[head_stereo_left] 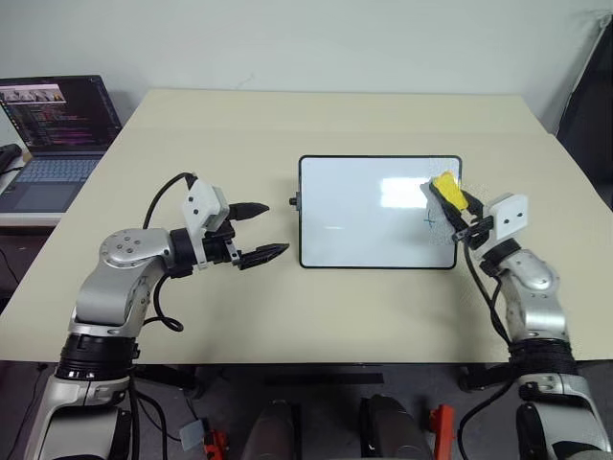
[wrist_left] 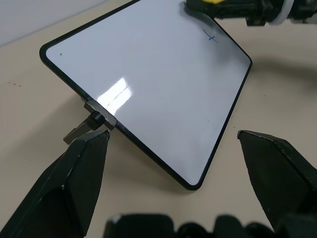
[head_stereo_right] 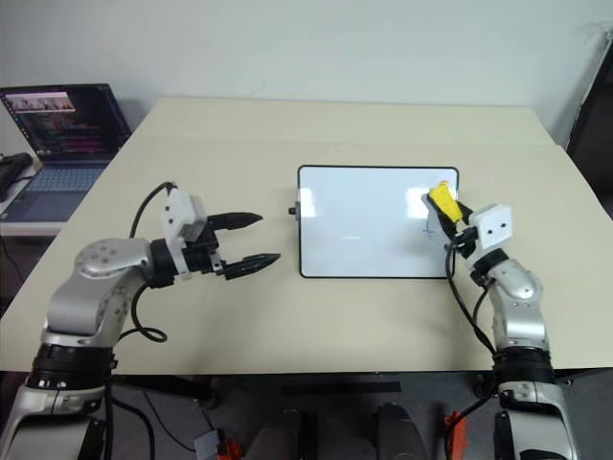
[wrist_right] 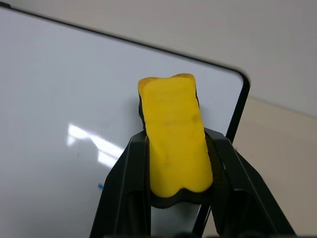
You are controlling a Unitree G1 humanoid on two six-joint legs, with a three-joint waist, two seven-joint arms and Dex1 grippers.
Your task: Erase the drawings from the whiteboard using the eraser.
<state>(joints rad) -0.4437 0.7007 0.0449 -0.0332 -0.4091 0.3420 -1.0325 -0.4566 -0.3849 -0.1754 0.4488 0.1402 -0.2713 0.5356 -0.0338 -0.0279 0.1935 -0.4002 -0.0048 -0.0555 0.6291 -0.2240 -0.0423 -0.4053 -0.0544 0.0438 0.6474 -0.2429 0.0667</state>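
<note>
1. The whiteboard (head_stereo_left: 364, 216) is laid flat near the middle of the table (head_stereo_left: 287, 125).
2. The eraser (head_stereo_left: 447, 192) is clamped between the fingers of the right gripper (head_stereo_left: 458, 213), over the whiteboard's right edge.
3. A small blue drawing (head_stereo_left: 431, 219) is seen on the whiteboard, just beside the eraser.
4. The left gripper (head_stereo_left: 261, 231) is held with its fingers spread, empty, just left of the whiteboard's side knob (head_stereo_left: 293, 202).
5. A laptop (head_stereo_left: 53, 139) is placed well to the left of the whiteboard.

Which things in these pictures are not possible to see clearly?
- Whether the eraser touches the whiteboard: its black base faces away in the right wrist view.
- Part of the blue drawing: the eraser and right gripper cover it in the eye views.
- The laptop: cut by the picture edge, its screen text too small.
</note>
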